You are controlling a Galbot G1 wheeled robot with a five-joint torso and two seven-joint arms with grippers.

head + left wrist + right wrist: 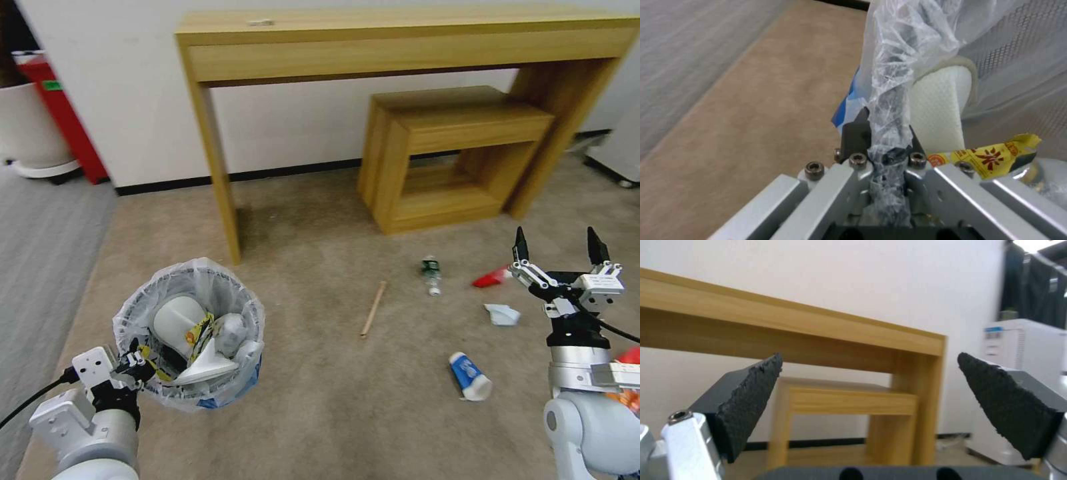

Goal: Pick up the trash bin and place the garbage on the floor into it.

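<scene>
At the lower left of the head view, the left claw (137, 363) is clenched on the bagged rim of the trash bin (190, 333), holding it above the floor (320, 400); a white slipper (179, 321) and a yellow packet (199, 330) already lie inside. At the lower right, the right claw (559, 253) hangs released, fingers spread, above the remaining garbage: a blue-white carton (470, 377), crumpled paper (502, 314), a red packet (492, 277), a small bottle (432, 272) and a wooden stick (373, 309). Best to descend squarely over one piece, keeping the bin level.
</scene>
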